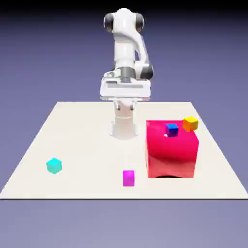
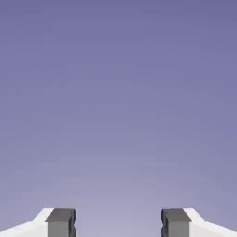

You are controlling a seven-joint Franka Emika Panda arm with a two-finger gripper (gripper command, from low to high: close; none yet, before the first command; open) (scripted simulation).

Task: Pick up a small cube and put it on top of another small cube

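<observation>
The small magenta cube [image 1: 128, 178] rests on the table near its front edge, a little right of the middle. The small cyan cube [image 1: 54, 165] sits apart from it toward the exterior view's left. My gripper [image 1: 125, 91] hangs high above the table's far side, well away from both cubes. In the hand view the gripper [image 2: 118, 224] is open: its two grey fingertips [image 2: 61, 222] stand wide apart with only the blue-violet backdrop between them. Neither cube appears in the hand view.
A big red block [image 1: 172, 150] stands just right of the magenta cube. A small blue cube [image 1: 172, 129] lies on its top. An orange-yellow cube [image 1: 190, 123] is at the block's far right corner. The white table [image 1: 87, 140] carries everything.
</observation>
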